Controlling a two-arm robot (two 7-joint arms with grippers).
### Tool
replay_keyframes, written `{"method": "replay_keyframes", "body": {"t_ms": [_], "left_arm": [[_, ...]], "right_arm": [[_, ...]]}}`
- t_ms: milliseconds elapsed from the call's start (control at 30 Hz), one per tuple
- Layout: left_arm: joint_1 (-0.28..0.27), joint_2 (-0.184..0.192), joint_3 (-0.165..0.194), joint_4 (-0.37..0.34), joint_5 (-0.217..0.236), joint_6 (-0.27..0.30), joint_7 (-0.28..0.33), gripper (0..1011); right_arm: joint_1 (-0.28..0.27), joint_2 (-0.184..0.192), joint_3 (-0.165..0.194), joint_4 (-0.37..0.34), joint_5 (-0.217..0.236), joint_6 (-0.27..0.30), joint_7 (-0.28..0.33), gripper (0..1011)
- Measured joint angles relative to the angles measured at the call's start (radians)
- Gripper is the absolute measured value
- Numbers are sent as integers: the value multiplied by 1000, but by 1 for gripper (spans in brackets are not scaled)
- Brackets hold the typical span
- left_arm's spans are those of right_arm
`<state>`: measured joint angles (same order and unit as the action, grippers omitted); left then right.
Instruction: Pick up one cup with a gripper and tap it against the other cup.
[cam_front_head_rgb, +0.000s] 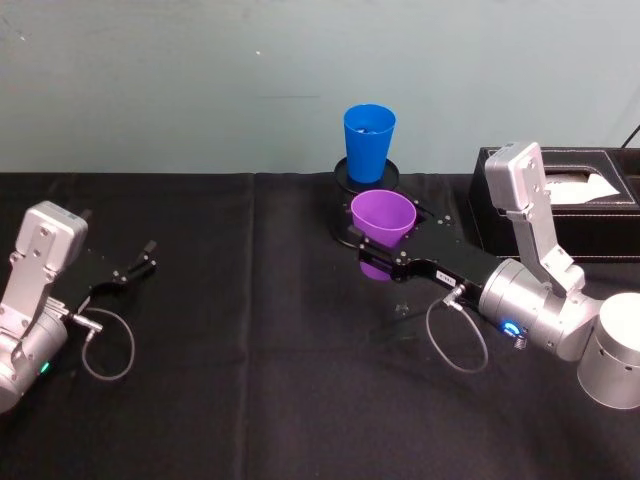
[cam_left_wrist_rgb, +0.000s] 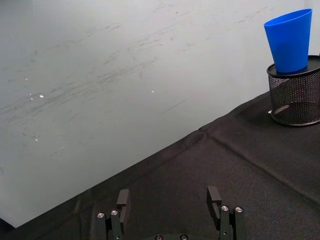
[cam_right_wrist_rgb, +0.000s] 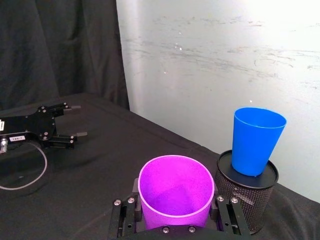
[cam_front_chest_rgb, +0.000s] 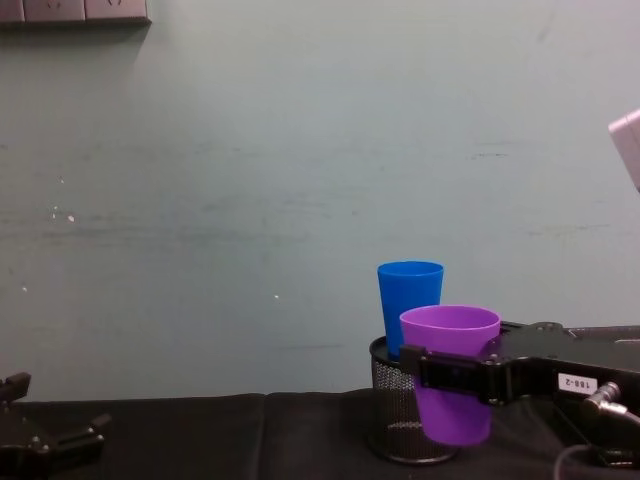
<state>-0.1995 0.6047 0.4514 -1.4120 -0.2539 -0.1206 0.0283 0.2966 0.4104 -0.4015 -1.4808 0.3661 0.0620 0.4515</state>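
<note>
your right gripper (cam_front_head_rgb: 385, 262), flat black fingers, is clamped round the smooth, tapered purple cup (cam_front_head_rgb: 382, 218), upright and clear of the black cloth (cam_front_head_rgb: 250, 350). it hangs just beside the black wire-mesh holder (cam_right_wrist_rgb: 245, 197), whose flat top carries the blue cup (cam_front_head_rgb: 368, 140). your left gripper (cam_front_head_rgb: 135, 268) sits low at the left, fingers apart.

Silver right arm (cam_front_head_rgb: 545, 305), black tool (cam_front_head_rgb: 378, 262), blue ring (cam_front_head_rgb: 511, 328), grey cable (cam_front_head_rgb: 431, 328).

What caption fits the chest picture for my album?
Right pincer holds purple cup near blue cup standing on a mesh holder.
</note>
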Motion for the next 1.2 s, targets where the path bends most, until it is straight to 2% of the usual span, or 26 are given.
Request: {"method": "replay_keyframes", "body": {"t_ms": [833, 1033, 1200], "left_arm": [[0, 0, 0, 0, 0, 0, 0, 1000], [0, 0, 0, 0, 0, 0, 0, 1000], [0, 0, 0, 0, 0, 0, 0, 1000]], "right_arm": [[13, -7, -9, 17, -1, 4, 5, 724], [64, -39, -14, 79, -8, 32, -17, 724], [132, -84, -10, 174, -6, 55, -32, 724]]}}
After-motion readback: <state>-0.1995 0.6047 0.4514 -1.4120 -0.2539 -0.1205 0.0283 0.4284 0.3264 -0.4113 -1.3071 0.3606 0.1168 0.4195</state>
